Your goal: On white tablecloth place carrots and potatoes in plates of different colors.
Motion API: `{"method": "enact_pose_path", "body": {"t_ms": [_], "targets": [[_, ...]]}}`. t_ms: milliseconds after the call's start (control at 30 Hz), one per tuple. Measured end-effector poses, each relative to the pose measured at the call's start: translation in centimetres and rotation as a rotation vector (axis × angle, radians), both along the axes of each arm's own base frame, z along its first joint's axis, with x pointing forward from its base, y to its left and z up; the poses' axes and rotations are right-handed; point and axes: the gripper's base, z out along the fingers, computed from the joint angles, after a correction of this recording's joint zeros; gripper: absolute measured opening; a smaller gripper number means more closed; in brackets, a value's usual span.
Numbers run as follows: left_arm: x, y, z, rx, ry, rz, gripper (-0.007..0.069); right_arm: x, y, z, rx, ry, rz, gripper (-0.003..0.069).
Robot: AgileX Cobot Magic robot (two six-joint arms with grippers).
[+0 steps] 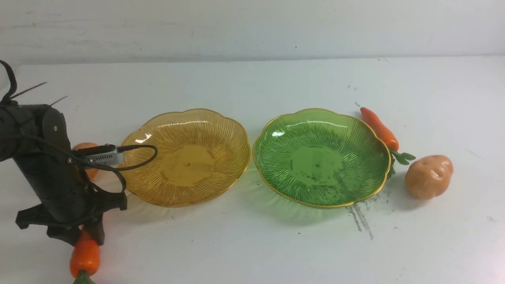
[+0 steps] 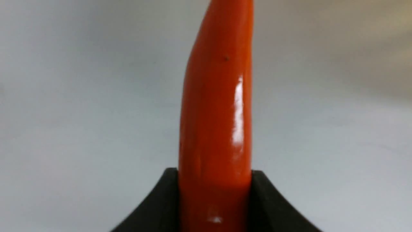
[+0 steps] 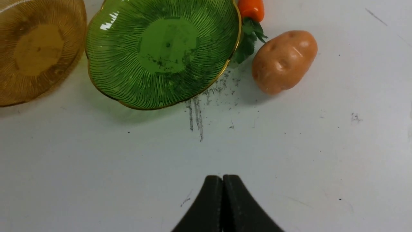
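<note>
My left gripper [image 1: 85, 236] is shut on an orange carrot [image 1: 85, 256] at the near left of the white tablecloth [image 1: 236, 244]; in the left wrist view the carrot [image 2: 215, 112] runs out between the two black fingers [image 2: 267, 199]. A potato [image 1: 85, 146] peeks out behind the left arm. The amber-yellow plate [image 1: 187, 157] and the green plate [image 1: 321, 157] stand side by side, both empty. A second carrot [image 1: 380, 128] lies against the green plate's far right rim, with a second potato [image 1: 429, 176] beside it. My right gripper [image 3: 222, 180] is shut and empty, above bare cloth short of the green plate [image 3: 161, 51].
A white wall [image 1: 252, 27] closes off the far side of the table. Grey scuff streaks [image 1: 361, 217] mark the cloth at the near right of the green plate. The left arm's cable [image 1: 134, 157] loops over the amber plate's left rim.
</note>
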Motion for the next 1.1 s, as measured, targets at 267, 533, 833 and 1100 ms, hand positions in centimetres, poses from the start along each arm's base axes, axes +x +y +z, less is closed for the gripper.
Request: {"method": "enact_pose_path", "body": {"t_ms": [267, 533, 833, 1100], "targets": [[0.6, -5.9, 11.9, -0.026, -0.548, -0.323, 0.0206, 0.3, 0.2, 0.2, 0.020, -0.034, 0.018, -0.0014], [7.0, -11.1, 8.9, -0.045, -0.609, -0.432, 0.0214, 2.9, 0.6, -0.8, 0.021, -0.019, 0.091, -0.0014], [10.2, -11.8, 4.6, -0.008, -0.534, -0.435, 0.0451, 5.0, 0.4, -2.0, 0.007, 0.026, 0.086, -0.0012], [9.8, -11.8, 9.2, 0.016, -0.414, -0.463, 0.0477, 9.4, 0.0, -0.7, -0.036, 0.025, 0.086, -0.0011]]}}
